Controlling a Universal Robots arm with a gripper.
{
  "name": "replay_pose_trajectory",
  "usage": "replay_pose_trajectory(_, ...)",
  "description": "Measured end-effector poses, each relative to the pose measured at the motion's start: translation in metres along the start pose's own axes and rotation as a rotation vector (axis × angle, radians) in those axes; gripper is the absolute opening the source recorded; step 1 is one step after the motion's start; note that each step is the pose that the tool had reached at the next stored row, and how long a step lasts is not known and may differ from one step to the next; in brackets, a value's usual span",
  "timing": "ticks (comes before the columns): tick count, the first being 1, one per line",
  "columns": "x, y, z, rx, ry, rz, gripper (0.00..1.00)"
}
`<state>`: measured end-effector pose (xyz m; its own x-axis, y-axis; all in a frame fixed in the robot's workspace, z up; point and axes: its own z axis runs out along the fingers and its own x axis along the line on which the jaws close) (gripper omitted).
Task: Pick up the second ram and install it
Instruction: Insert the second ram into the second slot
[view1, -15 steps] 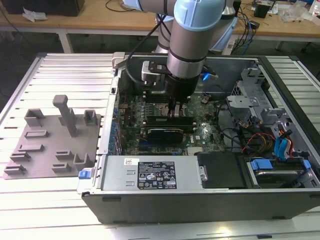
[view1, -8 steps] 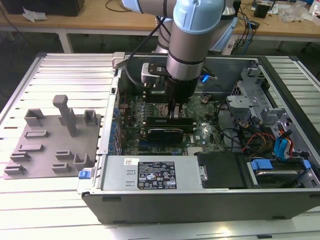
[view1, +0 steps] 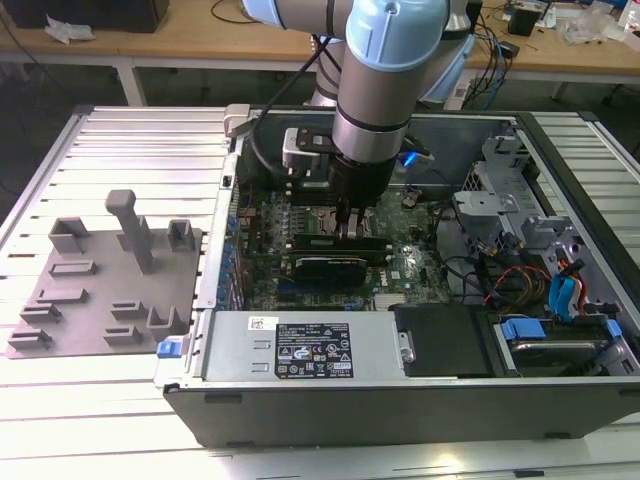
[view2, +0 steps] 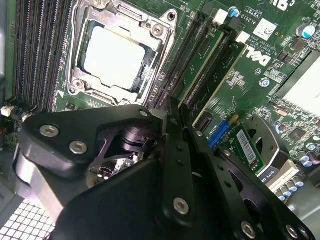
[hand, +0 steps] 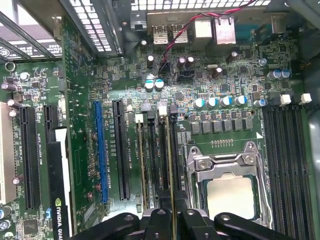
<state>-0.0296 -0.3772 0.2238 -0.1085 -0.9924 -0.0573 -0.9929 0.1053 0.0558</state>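
gripper (hand: 172, 217) pressing the second ram (hand: 171, 165) into motherboard slot (hand: 150, 160).

I see my gripper (view2: 175, 112) closed on the second ram (view2: 205, 62) in its motherboard (view2: 250, 60) slot beside the processor (view2: 114, 57).

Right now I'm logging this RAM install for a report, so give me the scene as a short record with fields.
site: open computer case on a slatted table
arm: reaching down into the case over the motherboard
gripper: fingers close together around a thin green stick, apparently the second ram, standing in the slots beside the processor socket
processor: silver square seated in its socket
seating: cannot tell if fully pressed in
other: grey parts holder at the exterior view's left
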Motion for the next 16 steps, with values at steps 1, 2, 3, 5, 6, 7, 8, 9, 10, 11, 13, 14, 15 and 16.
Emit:
replay_pose_trajectory(1, 0.0000, -0.0001, 0.0000, -0.0001, 0.0001, 0.000, 0.11)
replay_pose_trajectory(2, -0.0001, -0.0007, 0.0000, 0.0000, 0.0001, -0.002, 0.11)
replay_pose_trajectory(3, -0.0001, -0.0010, 0.0000, 0.0000, 0.0001, -0.003, 0.11)
replay_pose_trajectory(5, 0.0001, -0.0012, 0.0000, -0.0006, 0.0006, -0.013, 0.11)
replay_pose_trajectory(6, 0.0004, -0.0012, 0.0000, -0.0014, 0.0014, -0.028, 0.11)
replay_pose_trajectory(7, 0.0005, -0.0012, -0.0001, -0.0018, 0.0019, -0.034, 0.11)
replay_pose_trajectory(8, 0.0005, -0.0011, -0.0001, -0.0020, 0.0019, -0.035, 0.11)
replay_pose_trajectory(9, 0.0005, -0.0011, -0.0001, -0.0020, 0.0019, -0.035, 0.11)
replay_pose_trajectory(10, 0.0005, -0.0012, -0.0001, -0.0020, 0.0019, -0.035, 0.11)
replay_pose_trajectory(11, 0.0005, -0.0012, -0.0001, -0.0019, 0.0019, -0.035, 0.11)
replay_pose_trajectory(13, 0.0007, -0.0012, 0.0020, -0.0025, 0.0019, -0.035, 0.11)
replay_pose_trajectory(14, 0.0007, -0.0013, 0.0035, -0.0025, 0.0018, -0.035, 0.11)
replay_pose_trajectory(15, 0.0007, -0.0014, 0.0047, -0.0026, 0.0019, -0.035, 0.11)
replay_pose_trajectory(16, 0.0007, -0.0014, 0.0048, -0.0026, 0.0016, -0.035, 0.11)
